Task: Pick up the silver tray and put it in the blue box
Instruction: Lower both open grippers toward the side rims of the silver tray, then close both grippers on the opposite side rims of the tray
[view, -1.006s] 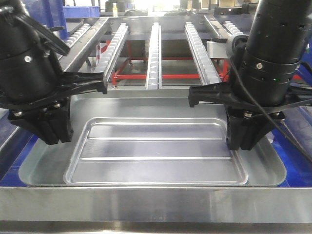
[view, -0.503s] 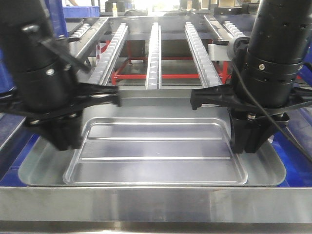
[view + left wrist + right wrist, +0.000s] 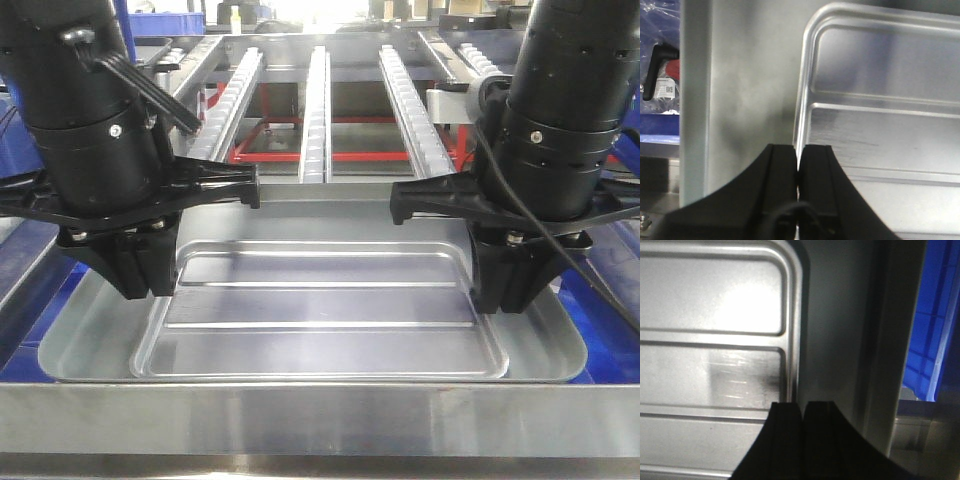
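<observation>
Here silver tray (image 3: 320, 305), shiny, two-ribbed, rounded corners; left tool (image 3: 799, 167) and right tool (image 3: 801, 415) hover shut just above its rims

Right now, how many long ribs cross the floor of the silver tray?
2. On the shallow silver-grey metal tray, the far rib crosses its back half and the near rib its front half. None looks hidden.

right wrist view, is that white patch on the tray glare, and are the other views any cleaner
Right wrist view: yes, glare, blown white on the tray floor, with a dark smudge just below it; left wrist view: hazy, dull grey, no hot spot; front view: sharp, overexposed only at top centre.
</observation>
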